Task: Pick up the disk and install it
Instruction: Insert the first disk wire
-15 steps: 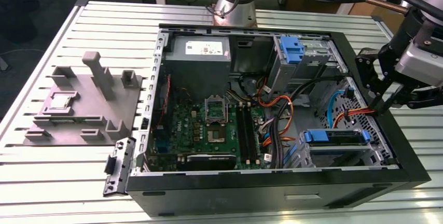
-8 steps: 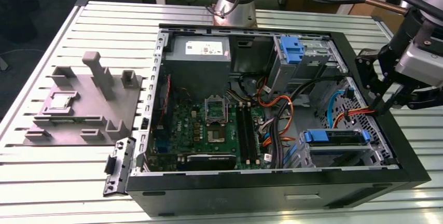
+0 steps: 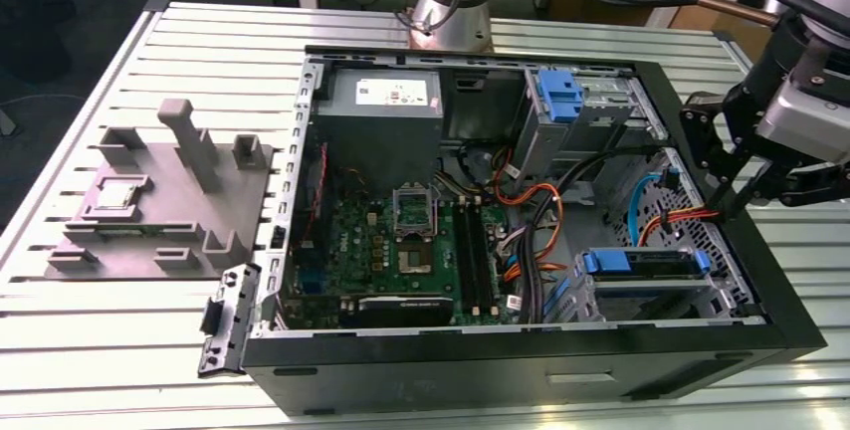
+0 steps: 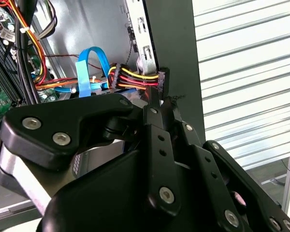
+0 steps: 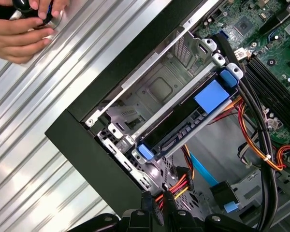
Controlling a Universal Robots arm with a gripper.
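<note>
- Disk (image 3: 644, 263) (image 5: 183, 126) sat in a metal bay inside the open computer case (image 3: 531, 345) (image 5: 87, 145), its blue frame facing outward. It was near the gripper (image 3: 728, 209) (image 4: 157, 101) (image 5: 157, 205) but not touching it.
- The gripper hung over the case wall closest to it, its tip down among a bundle of red, yellow and black wires (image 3: 691, 213) (image 4: 135, 77) (image 5: 176, 186).
- A black plug (image 4: 163, 79) at the end of those wires lay just ahead of the gripper's tip.
- The gripper was partly open; whether it was grasping the wires could not be told.
- A green circuit board (image 3: 398, 251) lay on the case floor, beyond the disk from the gripper.
- A grey stand (image 3: 159, 201) stood on the slatted table (image 3: 106, 370), past the far side of the case, well apart from the gripper.
- A person's hands (image 5: 24, 24) rested on the table outside the case, well apart from the gripper.
</note>
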